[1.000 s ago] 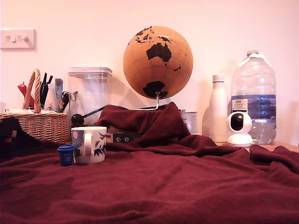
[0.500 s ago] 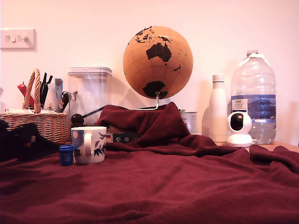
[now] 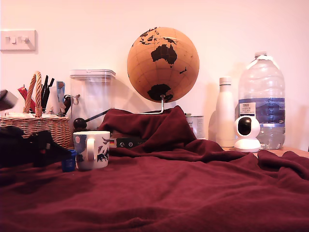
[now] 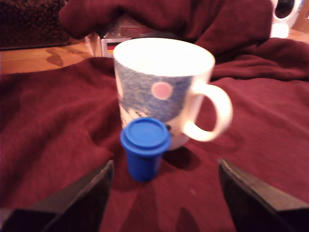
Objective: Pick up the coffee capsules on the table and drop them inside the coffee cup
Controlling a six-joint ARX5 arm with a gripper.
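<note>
Blue plastic, rigid-looking and matte: one capsule point(image 4: 144, 149) is seen at centre frame in the wrist view, standing rim-up on the dark-red fleece table point(image 4: 53, 125), just in front of the coffee cup point(image 4: 164, 82) and possibly touching its base. In the exterior view the capsule point(image 3: 68, 162) sits at lower left, just beside the cup point(image 3: 92, 149), with the dark gripper point(image 3: 57, 154) reaching in from the left edge. No black capsule is visible in either view.

Gripper point(image 4: 164, 193) is noted as spread wide, fingers point(image 4: 82, 193) flanking the capsule with clear gaps on both sides; nothing is held.

Handling judgement: the pod is likely very light and stiff, with smooth tapered walls that could slip upward or squirt out under pinch. Grasp is best taken across the body just under the flared rim. Soft, wrinkled cloth may let it tip if nudged. The ceramic cup is heavier and should stay put.
</note>
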